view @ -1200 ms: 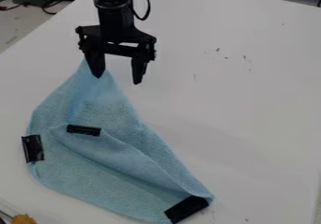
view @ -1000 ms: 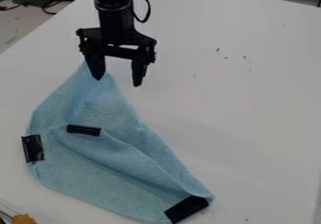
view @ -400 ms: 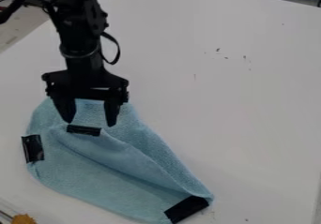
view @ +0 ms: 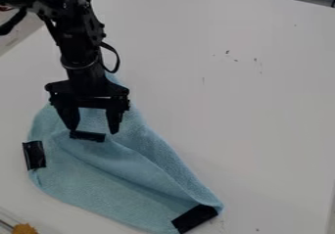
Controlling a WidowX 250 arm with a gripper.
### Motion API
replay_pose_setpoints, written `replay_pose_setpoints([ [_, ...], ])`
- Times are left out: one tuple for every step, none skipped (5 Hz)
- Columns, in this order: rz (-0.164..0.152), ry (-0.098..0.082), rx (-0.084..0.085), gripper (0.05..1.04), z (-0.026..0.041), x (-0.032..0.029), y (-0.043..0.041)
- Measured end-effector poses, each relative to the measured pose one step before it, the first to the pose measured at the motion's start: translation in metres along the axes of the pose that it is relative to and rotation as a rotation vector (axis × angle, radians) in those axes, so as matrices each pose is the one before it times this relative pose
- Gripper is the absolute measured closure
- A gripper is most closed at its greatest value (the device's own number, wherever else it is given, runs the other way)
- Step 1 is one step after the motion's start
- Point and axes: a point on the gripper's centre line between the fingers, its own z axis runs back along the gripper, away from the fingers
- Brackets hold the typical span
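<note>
The black gripper (view: 93, 131) is open over the upper part of a light blue cloth (view: 131, 167), its two fingertips at either end of a black tape strip (view: 87, 136) on the cloth's folded-over corner. Whether the tips touch the cloth cannot be told. Another black tape piece (view: 34, 155) marks the cloth's left corner, and a third black tape piece (view: 194, 219) its lower right corner. A fold runs from the middle strip toward the lower right. The cloth's top point shows behind the gripper's wrist.
The cloth lies on a white table (view: 262, 105) with a few small dark marks. At the bottom left corner is an orange-yellow object (view: 25, 228) beside a clear edge. The arm comes in from the upper left.
From above the cloth's top point, the open gripper has come down the view and slightly left to the middle tape strip. The cloth looks unmoved.
</note>
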Motion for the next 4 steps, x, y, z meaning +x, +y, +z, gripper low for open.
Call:
replay_pose_setpoints([
  [-0.0006, 0.0319, 0.0029, 0.084, -0.00696, 0.00352, 0.01131],
  [-0.0064, 0.0496, -0.014, 0.084, -0.00775, -0.00543, 0.0043],
  [-0.0153, 0.0374, -0.0205, 0.084, 0.00011, -0.00687, 0.00542],
  [0.0035, 0.0257, -0.0055, 0.084, 0.00215, -0.013, 0.00058],
])
